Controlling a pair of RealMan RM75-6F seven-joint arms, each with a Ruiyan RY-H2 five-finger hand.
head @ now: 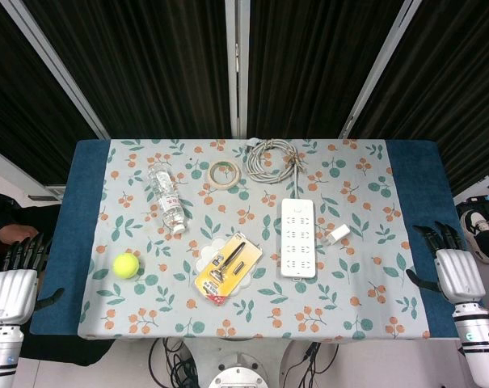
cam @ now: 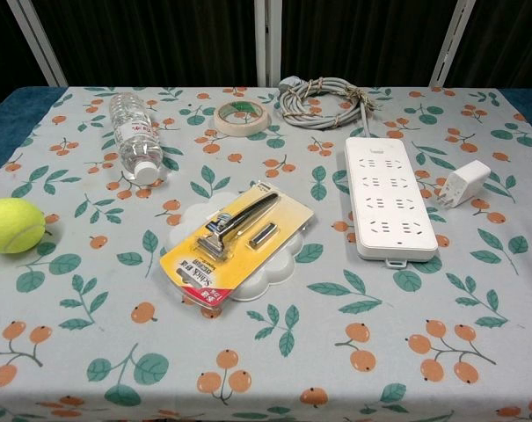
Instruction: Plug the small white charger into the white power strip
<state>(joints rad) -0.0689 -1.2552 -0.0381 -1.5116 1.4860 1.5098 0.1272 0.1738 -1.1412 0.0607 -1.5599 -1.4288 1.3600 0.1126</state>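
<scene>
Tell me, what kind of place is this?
Probably a robot test bench, not a home: black pleated curtains behind, a fruit-patterned tablecloth holding unrelated household items, and cables under the table edge.

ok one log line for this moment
stage: not started | charger: on cloth, right of power strip, unplugged | left hand: open, idle | right hand: open, idle

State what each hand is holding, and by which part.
Nothing is held. The left hand and right hand are both empty at the table's sides; the charger lies untouched beside the power strip.
</scene>
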